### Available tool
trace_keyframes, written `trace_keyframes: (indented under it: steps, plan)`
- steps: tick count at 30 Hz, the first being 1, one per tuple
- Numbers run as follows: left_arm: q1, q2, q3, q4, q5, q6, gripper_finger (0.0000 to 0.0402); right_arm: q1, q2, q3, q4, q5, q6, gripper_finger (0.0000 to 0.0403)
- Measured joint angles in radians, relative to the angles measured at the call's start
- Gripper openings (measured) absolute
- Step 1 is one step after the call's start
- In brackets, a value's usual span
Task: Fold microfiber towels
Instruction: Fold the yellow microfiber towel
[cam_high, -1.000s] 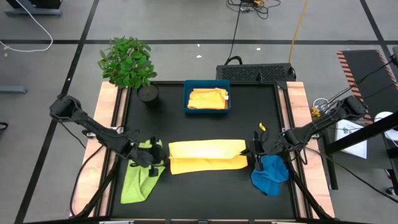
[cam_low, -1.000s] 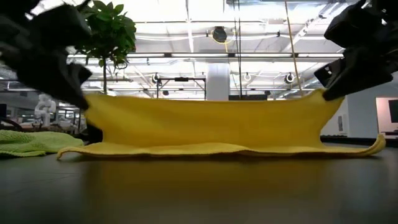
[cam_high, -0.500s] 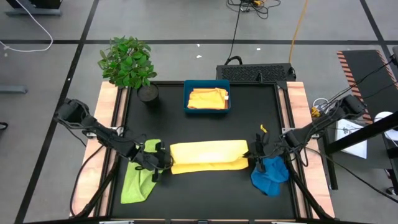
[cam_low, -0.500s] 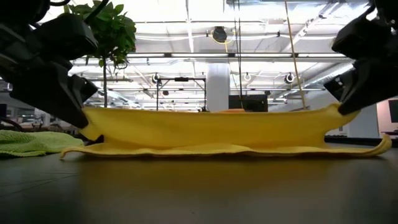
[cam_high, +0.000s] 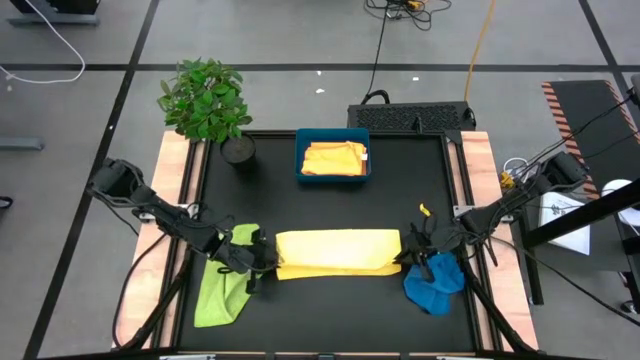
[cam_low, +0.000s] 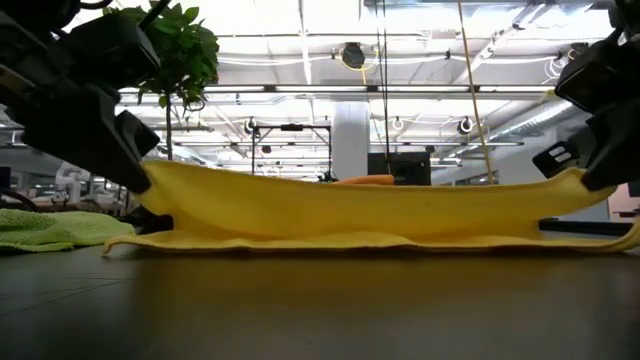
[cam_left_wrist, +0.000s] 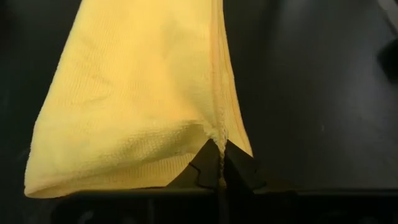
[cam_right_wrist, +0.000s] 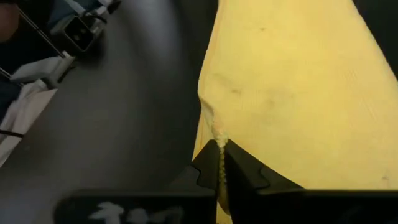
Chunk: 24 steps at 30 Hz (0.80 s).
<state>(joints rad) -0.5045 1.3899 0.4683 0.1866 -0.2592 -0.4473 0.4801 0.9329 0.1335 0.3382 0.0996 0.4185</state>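
Note:
The golden yellow towel (cam_high: 335, 252) lies folded across the middle of the black table, its lower layer flat on the top. Its upper layer (cam_low: 350, 205) sags between my two grippers. My left gripper (cam_high: 262, 262) is shut on the towel's left end, and my right gripper (cam_high: 405, 256) is shut on its right end. A lime green towel (cam_high: 225, 285) lies under my left arm. A blue towel (cam_high: 435, 280) lies crumpled by my right gripper. An orange towel (cam_high: 333, 158) rests in the teal tray (cam_high: 300, 168). My left gripper pinches the hemmed edge (cam_left_wrist: 217, 134) at the upper layer's left corner between its two fingers (cam_left_wrist: 202, 171), slanting down from the table's left. That corner (cam_low: 160, 175) is held a little above the lower layer, and the cloth sags toward the middle. My right gripper pinches the hemmed edge (cam_right_wrist: 217, 137) at the upper layer's right corner between its two fingers (cam_right_wrist: 242, 174), slanting down from the table's right. The corner (cam_low: 565, 185) is raised slightly, while the lower layer lies on the table.
A potted plant (cam_high: 205, 100) stands at the far left corner. The teal tray sits at the far middle. A small yellow part sits on my right gripper. Bare black table (cam_high: 330, 310) stretches along the near edge.
Both grippers have sunk and moved toward the table's near edge with the towel's held edge. The upper layer, standing tall a second ago, has come down over the lower layer and now sags low in the middle.

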Motion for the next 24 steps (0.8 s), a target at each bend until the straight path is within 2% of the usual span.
trace_keyframes:
  steps: [9, 14, 17, 20, 24]
  plan:
    - [0.0, 0.0, 0.0, 0.03, -0.001, -0.017, 0.0086, 0.0, 0.0, -0.004, 0.003, -0.028, 0.01, 0.0067]
    - [0.0, -0.001, 0.0, 0.036, -0.002, -0.026, 0.0109, 0.0, 0.0, -0.004, 0.002, -0.078, 0.015, 0.0114]
    - [0.0, -0.019, 0.007, 0.055, -0.005, 0.023, 0.0114, 0.0, -0.003, -0.004, 0.002, -0.077, -0.004, 0.014]
    - [0.01, -0.037, 0.02, 0.052, -0.035, 0.072, 0.0115, -0.007, -0.007, -0.004, 0.011, -0.042, -0.034, 0.0158]
    - [0.037, -0.044, 0.02, 0.02, -0.073, 0.079, 0.0115, -0.03, -0.009, -0.004, 0.011, 0.065, -0.049, 0.0168]
